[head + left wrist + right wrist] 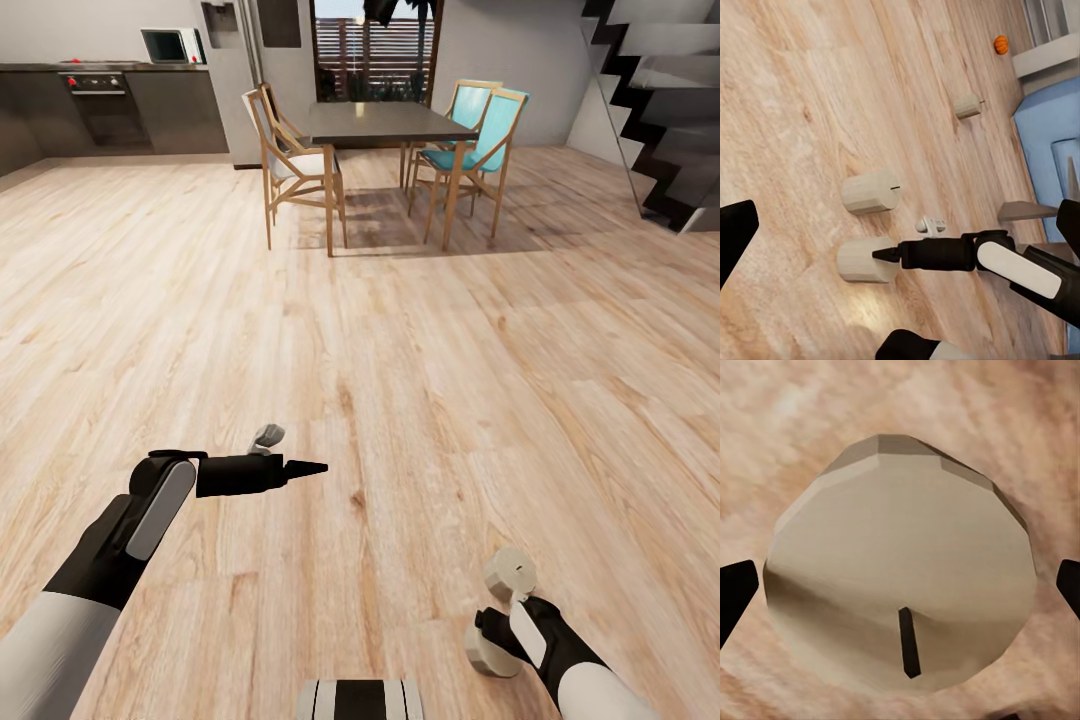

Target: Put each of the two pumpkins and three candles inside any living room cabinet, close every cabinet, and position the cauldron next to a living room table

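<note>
My right claw (900, 585) hangs open over a stubby, faceted cream candle (900, 562) on the grainy plank floor (400, 350). My left claw (290, 455) gapes over bare wood.

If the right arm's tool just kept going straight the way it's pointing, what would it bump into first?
A candle. In the right wrist view its cream top, with the dark wick, sits squarely ahead between the two dark fingertips, with wooden floor behind it. It looks very close, though exact depth is hard to judge.

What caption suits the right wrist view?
Cream candle with dark wick, close up between the right gripper's black fingertips over wood floor.
</note>
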Robot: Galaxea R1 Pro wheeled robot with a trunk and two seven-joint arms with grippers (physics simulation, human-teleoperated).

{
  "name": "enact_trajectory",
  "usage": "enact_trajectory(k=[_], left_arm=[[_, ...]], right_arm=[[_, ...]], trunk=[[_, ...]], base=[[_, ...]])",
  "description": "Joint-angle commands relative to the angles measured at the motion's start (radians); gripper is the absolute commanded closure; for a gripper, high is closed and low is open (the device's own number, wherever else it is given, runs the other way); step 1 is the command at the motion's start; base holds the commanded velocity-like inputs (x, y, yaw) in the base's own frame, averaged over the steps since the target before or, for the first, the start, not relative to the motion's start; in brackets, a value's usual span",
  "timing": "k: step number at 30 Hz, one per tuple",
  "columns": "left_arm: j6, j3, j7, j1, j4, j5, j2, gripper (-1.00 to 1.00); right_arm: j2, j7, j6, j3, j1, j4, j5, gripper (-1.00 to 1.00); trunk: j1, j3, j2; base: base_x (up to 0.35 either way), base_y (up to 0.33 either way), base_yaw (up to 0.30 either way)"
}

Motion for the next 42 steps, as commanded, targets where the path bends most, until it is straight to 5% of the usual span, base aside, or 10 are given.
enact_trajectory(k=[1, 42], left_arm=[[0.003, -0.001, -0.004, -0.001, 0.000, -0.003, 0.000, -1.00], [0.003, -0.001, -0.004, -0.001, 0.000, -0.003, 0.000, -1.00]], right_arm=[[0.000, -0.007, 0.004, -0.001, 0.000, -0.001, -0.011, -1.00], [0.003, -0.003, 0.003, 0.001, 0.000, 0.000, -0.013, -1.00]], trunk=[[0.000, -0.001, 0.000], [0.002, -0.020, -0.001]], base=[[0.000, 0.000, 0.000], [0.000, 0.000, 0.000]])
